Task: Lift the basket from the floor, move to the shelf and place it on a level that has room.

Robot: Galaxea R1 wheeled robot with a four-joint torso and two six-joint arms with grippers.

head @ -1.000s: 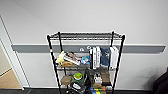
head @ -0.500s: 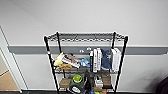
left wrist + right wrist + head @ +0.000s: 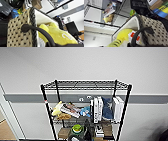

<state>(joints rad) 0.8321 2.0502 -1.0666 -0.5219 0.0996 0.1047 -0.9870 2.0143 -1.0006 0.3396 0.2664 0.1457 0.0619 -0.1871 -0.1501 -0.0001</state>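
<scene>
Facing the shelf [image 3: 85, 112], we carry the basket [image 3: 20, 35]; both grippers holding it; keep it level approaching the top level [image 3: 86, 85].

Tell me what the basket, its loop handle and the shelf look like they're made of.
The basket: cream woven fibre, perhaps paper rope, judging by its checkered weave; rim dark braid. Loop handle: smooth, dark, looks like rubber or leather cord. Shelf: black-coated metal wire, seen in its thin grid tiers.
</scene>
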